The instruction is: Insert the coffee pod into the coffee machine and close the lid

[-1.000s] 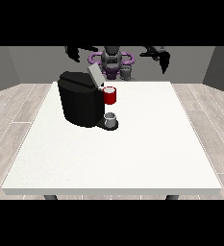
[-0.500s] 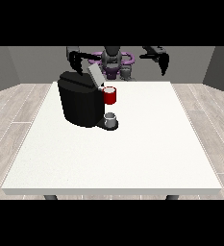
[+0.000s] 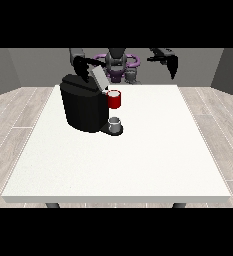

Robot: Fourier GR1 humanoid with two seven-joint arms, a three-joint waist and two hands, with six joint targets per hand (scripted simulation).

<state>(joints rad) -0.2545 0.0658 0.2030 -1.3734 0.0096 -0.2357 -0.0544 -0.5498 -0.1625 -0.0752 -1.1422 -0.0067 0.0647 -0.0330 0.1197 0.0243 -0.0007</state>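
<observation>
The black coffee machine stands on the left half of the white table, its grey lid tilted up. A red thing at the machine sits at its front, above a small grey thing on the machine's base. The hand at the view's left hovers at the machine's top, just left of the raised lid. The hand at the view's right hangs in the air beyond the table's far edge, fingers pointing down and holding nothing. Another small grey thing shows near the robot's torso.
The robot's torso is behind the table's far edge. White tabletop stretches to the right of the machine and towards the camera. Wooden floor surrounds the table.
The hand at the view's left has come down and inwards to the machine's raised lid. The hand at the view's right has barely shifted.
</observation>
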